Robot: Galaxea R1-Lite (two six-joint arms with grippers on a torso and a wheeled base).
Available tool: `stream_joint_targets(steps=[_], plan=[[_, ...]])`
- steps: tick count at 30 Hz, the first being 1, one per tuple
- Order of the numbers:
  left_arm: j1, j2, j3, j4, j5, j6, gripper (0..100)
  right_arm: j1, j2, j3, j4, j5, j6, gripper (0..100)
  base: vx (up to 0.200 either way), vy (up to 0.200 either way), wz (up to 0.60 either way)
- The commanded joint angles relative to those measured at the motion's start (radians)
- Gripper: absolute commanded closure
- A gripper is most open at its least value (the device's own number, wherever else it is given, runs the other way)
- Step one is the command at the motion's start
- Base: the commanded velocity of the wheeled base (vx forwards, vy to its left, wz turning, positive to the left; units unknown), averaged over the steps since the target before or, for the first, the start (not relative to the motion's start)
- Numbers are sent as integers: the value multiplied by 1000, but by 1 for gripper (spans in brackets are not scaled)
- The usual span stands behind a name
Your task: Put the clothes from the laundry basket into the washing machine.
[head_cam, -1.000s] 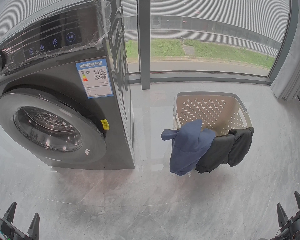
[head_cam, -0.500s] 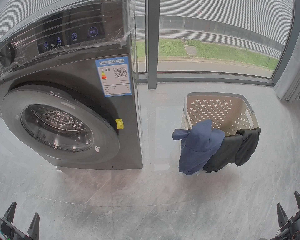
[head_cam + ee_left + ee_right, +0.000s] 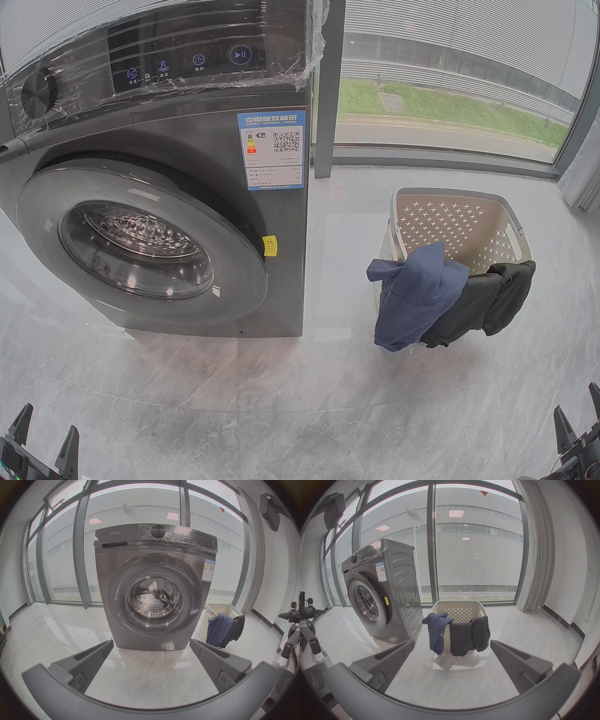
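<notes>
Camera shift: the whole head view has swung, so the washer and basket now sit further right in it. They have not moved on the floor, and both my claws keep their low corners.
Washing machine: stands far left, front turned to the near left, and its round door is closed.
Laundry basket: on the floor to the right of the washer, mouth up, long axis running left to right.
Blue garment: draped over the basket's near rim at the left end, hanging down outside.
Black garment: over the same rim just right of the blue one and touching it, also hanging near-side.
Left claw: low and near, fingers spread apart, nothing between them, facing the door.
Right claw: low and near, fingers spread apart, holding nothing, facing the basket.
Hidden: the garments cover the basket's near wall, so I cannot tell what lies on its bottom. The washer's left side is cut off in the head view, and plastic film wraps its control panel.
Room: bare floor lies between me and both things, with a strip between washer and basket. The window closes the far side, and a curtain hangs far right.
</notes>
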Motion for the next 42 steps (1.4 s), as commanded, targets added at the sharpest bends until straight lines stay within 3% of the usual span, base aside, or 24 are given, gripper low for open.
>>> stream_joint_targets(steps=[1,16,25,42], plan=[[0,-13,16,0,0,0,0,0,-18,18,-1,1,0,0,0,200,0],[0,-13,16,0,1,0,0,0,-18,18,-1,1,0,0,0,200,0],[0,-13,16,0,1,0,0,0,-18,18,-1,1,1,0,0,0,0],[0,-13,16,0,1,0,0,0,-18,18,-1,1,1,0,0,200,0]])
